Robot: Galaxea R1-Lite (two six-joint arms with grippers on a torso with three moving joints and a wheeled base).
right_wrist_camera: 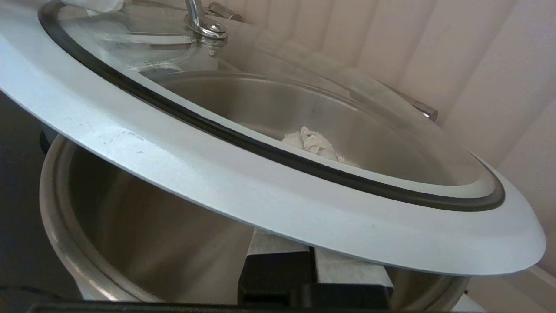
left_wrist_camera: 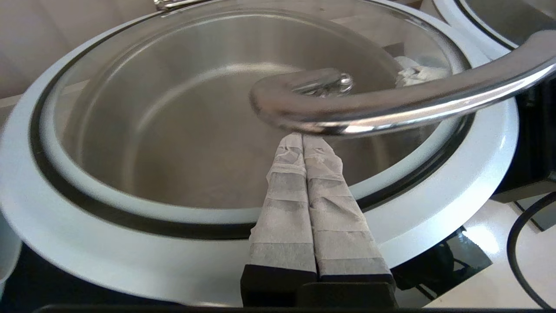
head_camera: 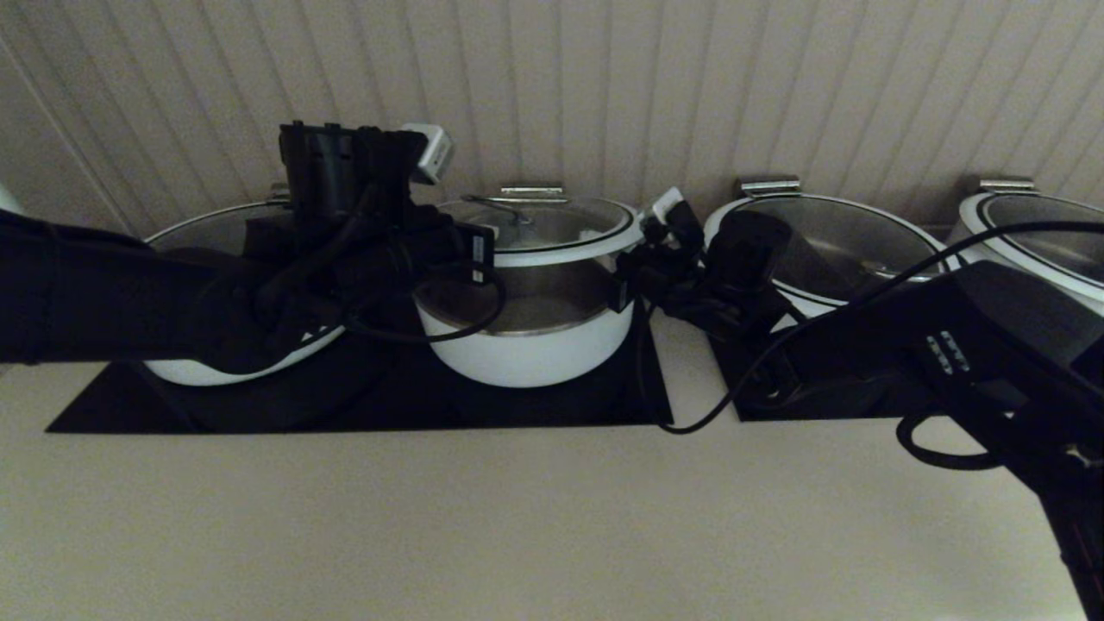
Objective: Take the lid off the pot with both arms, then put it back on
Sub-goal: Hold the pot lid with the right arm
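The lid [head_camera: 539, 226], glass with a white ring, black band and steel bar handle [left_wrist_camera: 391, 108], hangs above the white pot [head_camera: 526, 345], with a gap showing the pot's steel inside. My left gripper [left_wrist_camera: 302, 140] is shut. Its taped fingers lie across the lid's ring [left_wrist_camera: 130, 256] with the tips tucked under the handle bar. My right gripper [right_wrist_camera: 312, 143] is shut. Its fingers [right_wrist_camera: 278, 245] reach under the lid's ring [right_wrist_camera: 260, 191] from the opposite side, and the tips show through the glass. The pot's rim [right_wrist_camera: 56, 217] sits below the lid.
Wider white pots with glass lids stand to the left [head_camera: 216, 228], right [head_camera: 837, 250] and far right [head_camera: 1035, 233]. The pots sit on black cooktop panels [head_camera: 517, 405]. A ribbed wall [head_camera: 604, 86] is close behind. The beige counter [head_camera: 517, 517] spreads in front.
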